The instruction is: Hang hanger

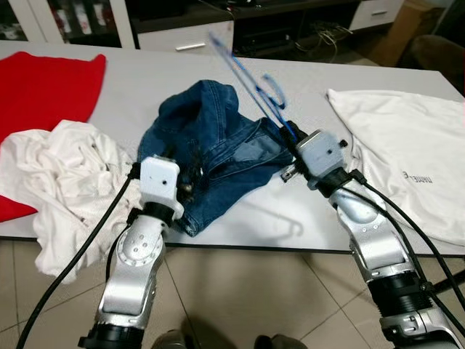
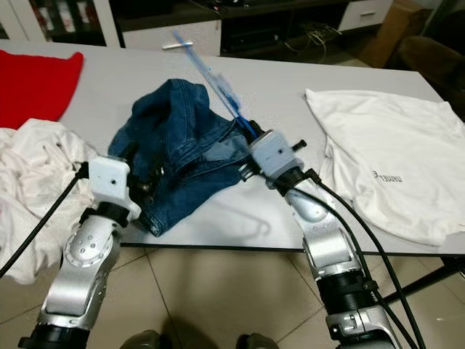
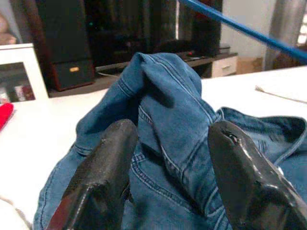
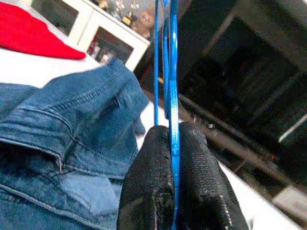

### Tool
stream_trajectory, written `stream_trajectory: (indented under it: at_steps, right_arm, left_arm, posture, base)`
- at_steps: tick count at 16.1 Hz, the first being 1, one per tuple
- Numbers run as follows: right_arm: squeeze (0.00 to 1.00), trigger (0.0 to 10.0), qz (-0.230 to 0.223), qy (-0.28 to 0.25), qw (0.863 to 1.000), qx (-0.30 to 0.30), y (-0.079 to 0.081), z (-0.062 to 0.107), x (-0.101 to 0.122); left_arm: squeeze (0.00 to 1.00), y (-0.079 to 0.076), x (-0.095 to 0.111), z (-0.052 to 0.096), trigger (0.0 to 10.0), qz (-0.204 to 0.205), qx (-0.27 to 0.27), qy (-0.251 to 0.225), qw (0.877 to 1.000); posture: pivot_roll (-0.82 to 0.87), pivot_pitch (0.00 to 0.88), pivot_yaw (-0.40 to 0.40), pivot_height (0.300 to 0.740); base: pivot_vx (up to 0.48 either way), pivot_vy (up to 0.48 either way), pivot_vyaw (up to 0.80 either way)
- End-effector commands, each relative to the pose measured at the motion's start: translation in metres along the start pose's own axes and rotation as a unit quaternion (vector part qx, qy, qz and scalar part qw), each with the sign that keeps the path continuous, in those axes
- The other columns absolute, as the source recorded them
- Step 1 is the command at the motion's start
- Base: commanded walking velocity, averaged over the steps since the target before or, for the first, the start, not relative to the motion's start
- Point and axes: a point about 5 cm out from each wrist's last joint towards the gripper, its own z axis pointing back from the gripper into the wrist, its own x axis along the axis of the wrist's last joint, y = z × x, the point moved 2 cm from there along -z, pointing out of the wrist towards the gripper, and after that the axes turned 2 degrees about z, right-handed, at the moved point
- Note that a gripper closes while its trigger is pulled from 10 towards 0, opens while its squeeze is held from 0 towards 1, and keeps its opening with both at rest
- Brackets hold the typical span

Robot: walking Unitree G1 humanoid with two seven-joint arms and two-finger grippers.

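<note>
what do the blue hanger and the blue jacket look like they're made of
Blue hanger: thin, uniformly blue rods, probably coated wire or plastic; the look leaves it open. Blue jacket: denim, shown by its twill weave, stitched seams and faded folds. The right gripper pinches the hanger.

Even indoor light, soft shadow under table (image 1: 109, 94) edge, blue hanger (image 1: 247, 83) motion-blurred, wrist views grainy, dark background, near fingers (image 3: 100, 184) soft-focused

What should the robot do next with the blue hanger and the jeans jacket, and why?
Probably slide the blue hanger down toward the collar of the denim jacket. The right pincer is shut on the hanger, held up above the jacket. The left pincer is open around a raised fold of denim, so closing on that fold first would likely steady the jacket on the table.
</note>
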Motion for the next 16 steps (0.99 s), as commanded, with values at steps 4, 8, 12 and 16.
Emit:
stream_trajectory:
  at_steps: [4, 8, 12, 16]
  right_arm:
    - [0.00, 10.0, 0.061, -0.032, 0.998, -0.008, -0.007, -0.004, 0.005]
    - [0.00, 10.0, 0.071, -0.040, 0.996, -0.026, -0.010, -0.008, 0.004]
    - [0.00, 10.0, 0.055, -0.033, 0.997, -0.038, -0.007, -0.007, -0.001]
    - [0.00, 10.0, 0.018, -0.017, 0.998, -0.063, -0.014, -0.007, -0.006]
  left_arm:
    - [0.00, 0.007, 0.015, 0.002, 10.0, -0.080, -0.029, -0.038, 0.996]
    - [0.00, 0.005, 0.019, -0.002, 10.0, -0.088, -0.035, -0.049, 0.994]
    - [0.00, -0.008, 0.015, -0.004, 10.0, -0.079, -0.057, -0.047, 0.994]
    - [0.00, -0.011, 0.016, -0.008, 10.0, -0.079, -0.066, -0.049, 0.993]
  posture:
    - [0.07, 0.029, -0.055, 0.740]
    - [0.06, 0.015, -0.047, 0.740]
    - [0.05, 0.005, -0.021, 0.740]
    - [0.04, 0.009, -0.014, 0.740]
  base:
    - [0.000, 0.000, 0.00]
    - [0.000, 0.000, 0.00]
    - [0.000, -0.412, 0.00]
    - [0.000, -0.480, 0.00]
